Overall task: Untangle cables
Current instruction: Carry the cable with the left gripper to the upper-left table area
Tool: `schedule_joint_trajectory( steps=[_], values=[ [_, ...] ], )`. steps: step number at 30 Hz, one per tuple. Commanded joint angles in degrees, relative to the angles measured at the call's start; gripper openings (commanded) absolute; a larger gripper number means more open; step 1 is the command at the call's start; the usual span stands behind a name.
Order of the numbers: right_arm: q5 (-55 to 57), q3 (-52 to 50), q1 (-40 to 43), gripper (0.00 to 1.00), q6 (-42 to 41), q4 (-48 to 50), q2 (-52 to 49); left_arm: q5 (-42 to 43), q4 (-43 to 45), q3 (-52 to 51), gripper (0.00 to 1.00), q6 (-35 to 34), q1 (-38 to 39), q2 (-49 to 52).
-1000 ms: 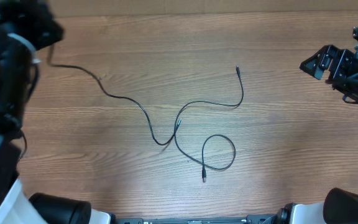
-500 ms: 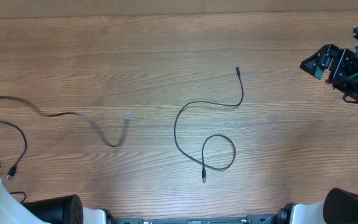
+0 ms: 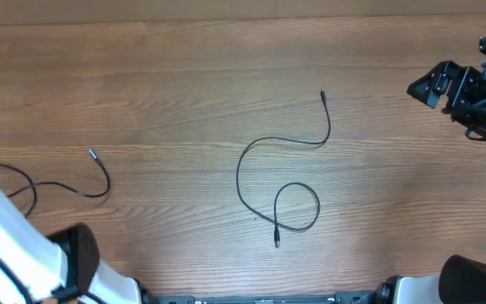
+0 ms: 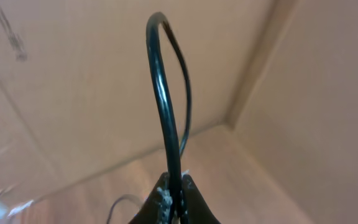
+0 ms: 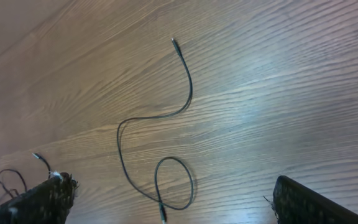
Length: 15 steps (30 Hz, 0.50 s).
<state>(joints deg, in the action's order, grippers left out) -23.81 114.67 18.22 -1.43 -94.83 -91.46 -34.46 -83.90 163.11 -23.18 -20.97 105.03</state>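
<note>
Dragged clear of its mate, left cable (image 3: pixel 107 177) trails at tabletop's (image 3: pixel 184 76) left edge, clenched in left claw (image 4: pixel 173 200); centre cable (image 3: pixel 238 181) lies looped mid-tabletop, right claw (image 3: pixel 435 84) released; risk: further pull whips plug overboard.

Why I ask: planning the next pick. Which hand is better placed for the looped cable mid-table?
Right. The right hand is open and empty with the looped cable in its view; the left hand is shut on the other cable.
</note>
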Motion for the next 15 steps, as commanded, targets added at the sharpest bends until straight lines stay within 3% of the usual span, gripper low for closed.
schedule_joint_trajectory(
  steps=[1,4,10,15],
  values=[
    [0.2,0.0,-0.3,1.0,0.5,0.7,0.0,-1.6,-1.9,0.1,0.04,-3.7,-2.4,5.2],
    [0.3,-0.1,-0.3,1.0,0.5,0.6,0.0,2.4,-3.3,0.1,0.04,-4.1,-3.0,9.9],
    [0.9,-0.1,-0.3,1.0,0.5,0.6,0.0,20.0,-3.2,0.1,0.04,-1.0,-2.3,19.8],
    [0.9,-0.1,-0.3,1.0,0.5,0.8,0.0,31.7,-1.6,0.1,0.04,9.3,1.4,27.6]
  ],
)
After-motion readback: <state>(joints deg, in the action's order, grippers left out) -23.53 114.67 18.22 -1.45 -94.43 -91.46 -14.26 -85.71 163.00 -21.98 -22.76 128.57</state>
